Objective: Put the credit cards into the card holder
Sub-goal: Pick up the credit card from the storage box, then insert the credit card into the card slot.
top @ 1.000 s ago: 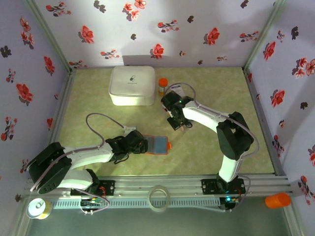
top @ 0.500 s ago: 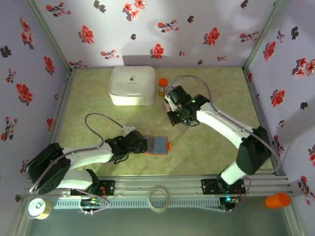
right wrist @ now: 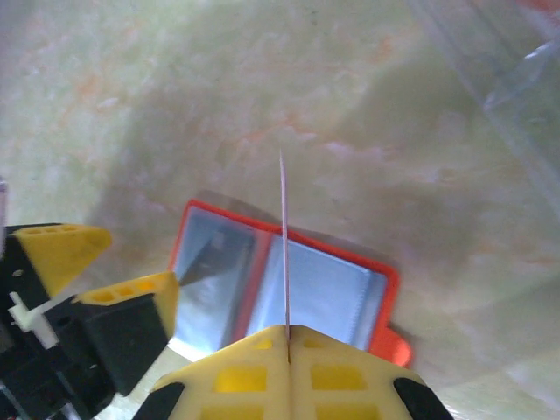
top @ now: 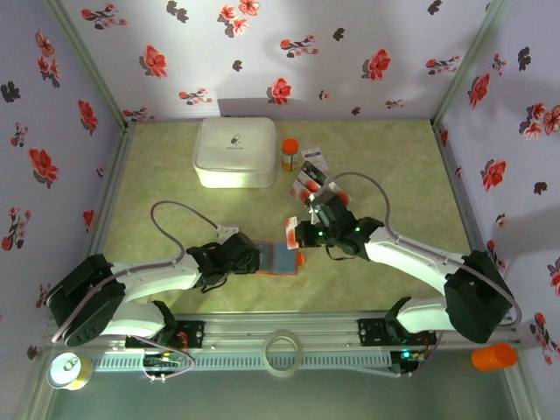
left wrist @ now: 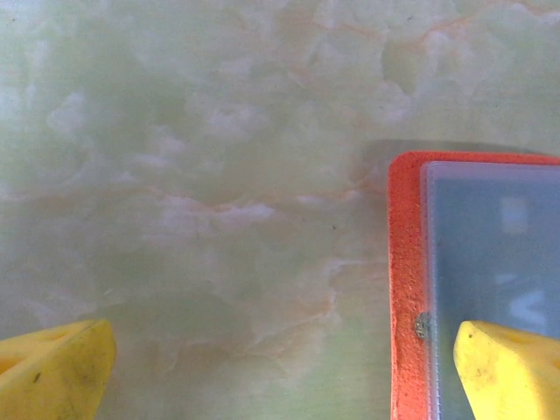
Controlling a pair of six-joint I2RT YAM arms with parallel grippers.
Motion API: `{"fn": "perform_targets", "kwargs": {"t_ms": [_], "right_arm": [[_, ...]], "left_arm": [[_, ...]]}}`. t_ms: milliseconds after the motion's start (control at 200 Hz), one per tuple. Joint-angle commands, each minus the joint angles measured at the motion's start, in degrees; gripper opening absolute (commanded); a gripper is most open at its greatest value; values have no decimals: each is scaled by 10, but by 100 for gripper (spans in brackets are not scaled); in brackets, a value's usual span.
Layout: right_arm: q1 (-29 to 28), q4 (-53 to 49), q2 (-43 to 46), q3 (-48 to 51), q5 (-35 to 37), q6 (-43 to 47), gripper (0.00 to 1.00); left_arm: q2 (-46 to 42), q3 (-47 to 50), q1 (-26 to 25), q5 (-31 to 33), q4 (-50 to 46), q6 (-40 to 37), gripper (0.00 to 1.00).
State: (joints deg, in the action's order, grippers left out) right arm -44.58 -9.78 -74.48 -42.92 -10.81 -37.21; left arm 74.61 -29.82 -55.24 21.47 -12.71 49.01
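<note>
Marbled green surface (top: 394, 175) carries the open card holder (right wrist: 328, 293); right claw (right wrist: 287, 331) pinches a card (right wrist: 284, 236) on edge above it, left claw (left wrist: 284, 372) gapes over its rim. Thin, stiff, likely slippery: grip its end.

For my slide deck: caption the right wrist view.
Right tool, shut on an edge-on credit card, aims it at the open card holder on the marbled table.

- The card holder (top: 278, 259): orange-red, light blue inside, lying open and flat mid-table, toward the near edge.
- One card (right wrist: 284, 254): held edge-on above it.
- Other cards (top: 306, 182): lying toward the far edge.
</note>
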Motion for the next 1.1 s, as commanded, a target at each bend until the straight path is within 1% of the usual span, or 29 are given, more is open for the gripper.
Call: {"fn": "perform_targets", "kwargs": {"t_ms": [0, 185, 330, 505, 710, 1095], "right_arm": [[-21, 126, 13, 33, 8, -79, 0], [-51, 236, 6, 93, 36, -122, 0], [-64, 284, 4, 130, 71, -138, 0], [-71, 347, 2, 171, 88, -166, 0], [-80, 394, -13, 194, 94, -186, 0], [-94, 435, -63, 194, 88, -197, 0]], "left_arm": [[-3, 5, -4, 19, -20, 9, 100], [-2, 10, -5, 19, -23, 12, 100], [-1, 15, -5, 19, -23, 13, 100], [4, 16, -5, 19, -25, 16, 100], [8, 14, -6, 18, -27, 20, 100], [8, 18, -7, 18, -28, 22, 99]]}}
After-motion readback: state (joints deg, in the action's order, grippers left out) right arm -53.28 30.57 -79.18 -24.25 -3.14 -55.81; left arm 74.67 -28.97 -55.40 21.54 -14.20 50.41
